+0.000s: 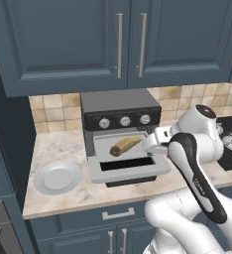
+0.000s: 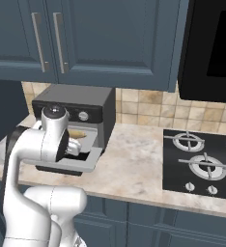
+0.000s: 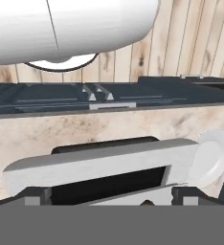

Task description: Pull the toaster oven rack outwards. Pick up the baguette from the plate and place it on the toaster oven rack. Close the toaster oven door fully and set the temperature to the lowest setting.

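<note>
The toaster oven [image 1: 120,110] stands on the marble tabletop [image 1: 63,149] against the tiled wall, under dark blue cabinets [image 1: 73,39]. Its door [image 1: 128,167] is folded down flat toward the front, the dark window facing up, and the cavity is open. The rack [image 1: 104,146] is pulled out partway over the door, and the baguette [image 1: 125,145] lies on it at a slant, its right end closer to the back of the cavity. Three round silver knobs [image 1: 124,120] sit in a row on the black strip above the opening. The plate [image 1: 57,177] rests on the tabletop left of the oven, near the front edge, with nothing on it. The end effector [image 1: 155,141] hovers at the right side of the oven mouth, just beside the rack's right edge, released with its jaws spread wide and holding nothing. From the hand view, the lowered door [image 3: 99,165] lies just past the fingertips [image 3: 37,195], with the plate [image 3: 214,155] beyond its far end. In the right base view the arm covers much of the oven front; a gas hob [image 2: 199,161] lies well apart to the right.
</note>
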Controlling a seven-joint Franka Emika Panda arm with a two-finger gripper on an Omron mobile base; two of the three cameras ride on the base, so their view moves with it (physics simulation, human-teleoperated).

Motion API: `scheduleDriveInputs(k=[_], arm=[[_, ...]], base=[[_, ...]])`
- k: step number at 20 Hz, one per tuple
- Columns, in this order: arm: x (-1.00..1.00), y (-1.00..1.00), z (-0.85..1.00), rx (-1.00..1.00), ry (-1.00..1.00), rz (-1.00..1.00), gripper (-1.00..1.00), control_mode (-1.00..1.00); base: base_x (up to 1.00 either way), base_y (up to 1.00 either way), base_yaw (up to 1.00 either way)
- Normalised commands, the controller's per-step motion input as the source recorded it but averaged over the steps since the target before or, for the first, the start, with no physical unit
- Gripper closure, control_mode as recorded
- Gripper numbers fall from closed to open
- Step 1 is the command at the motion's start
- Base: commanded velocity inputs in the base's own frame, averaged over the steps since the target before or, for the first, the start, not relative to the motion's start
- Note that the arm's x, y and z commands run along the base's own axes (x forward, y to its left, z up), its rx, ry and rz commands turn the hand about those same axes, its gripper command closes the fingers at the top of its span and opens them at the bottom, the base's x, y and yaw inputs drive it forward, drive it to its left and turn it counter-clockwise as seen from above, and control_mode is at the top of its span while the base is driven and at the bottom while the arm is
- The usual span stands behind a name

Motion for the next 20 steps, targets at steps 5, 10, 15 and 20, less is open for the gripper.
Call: scheduleDriveInputs(k=[5,10,15,20], arm=[[0.00,0.00,-0.02,0.00,-0.02,0.02,-1.00,-1.00],[0.00,0.00,-0.10,-0.01,-0.03,0.01,-1.00,-1.00],[0.00,0.00,-0.13,-0.02,-0.02,0.01,-1.00,-1.00],[0.00,0.00,-0.18,-0.03,-0.02,0.01,-1.00,-1.00]], base=[[0.00,0.00,0.00],[0.00,0.00,0.00],[0.00,0.00,0.00],[0.00,0.00,0.00]])
